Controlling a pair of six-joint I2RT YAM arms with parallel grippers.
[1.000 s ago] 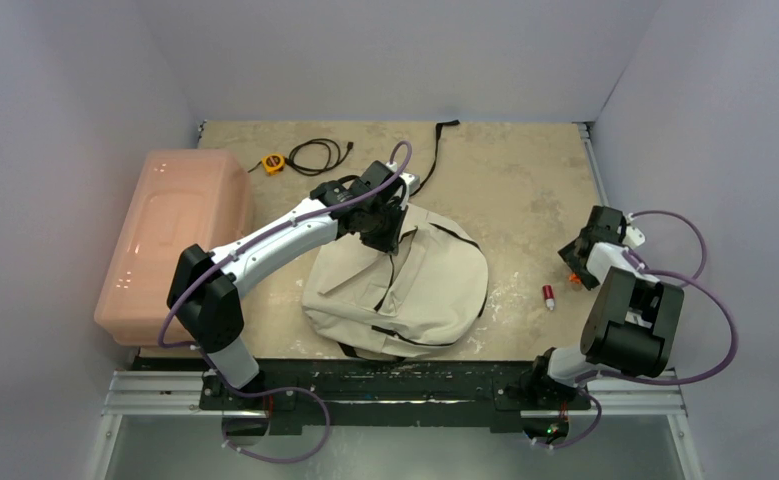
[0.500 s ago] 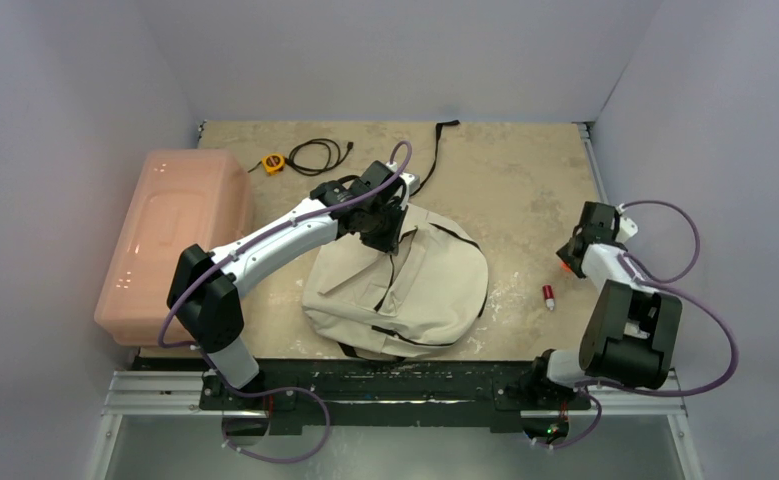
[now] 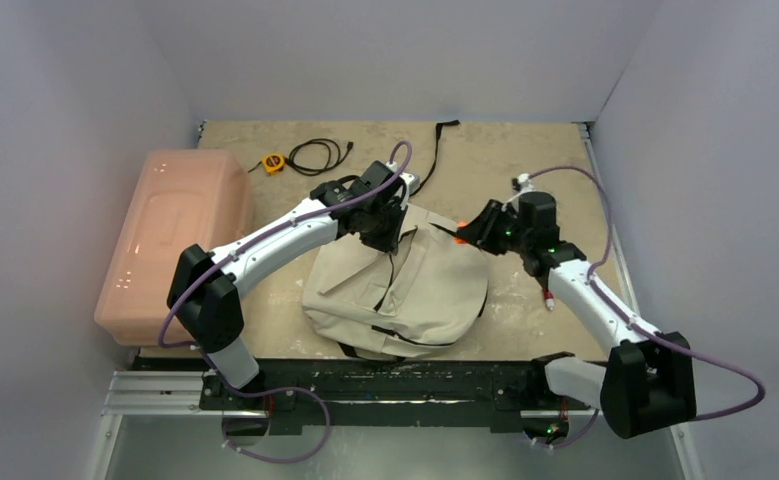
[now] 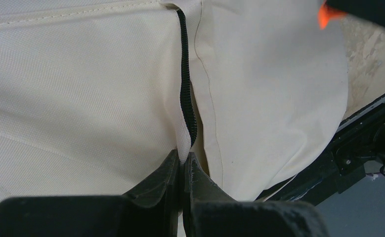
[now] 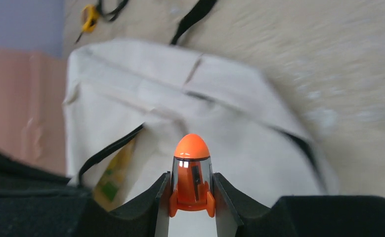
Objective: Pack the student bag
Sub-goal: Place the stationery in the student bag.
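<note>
The beige student bag point(image 3: 405, 290) lies in the middle of the table with its black zipper point(image 4: 185, 74) partly open. My left gripper point(image 3: 385, 236) is shut on the cream fabric edge beside the zipper point(image 4: 184, 159). My right gripper point(image 3: 462, 232) is over the bag's upper right side. It is shut on an orange rocket-shaped pencil sharpener point(image 5: 192, 177) with a clear window. The right wrist view shows the bag point(image 5: 190, 94) below and a yellow-green item point(image 5: 112, 180) inside its opening.
A large pink plastic bin point(image 3: 170, 240) stands at the left. A yellow tape measure point(image 3: 274, 162) and a black cable point(image 3: 317, 155) lie at the back. A black strap point(image 3: 443, 150) trails toward the back edge. A small red item point(image 3: 548, 294) lies right of the bag.
My right arm has swung from the table's right side leftward to the bag's upper right, carrying the orange sharpener. The left arm has not moved.
</note>
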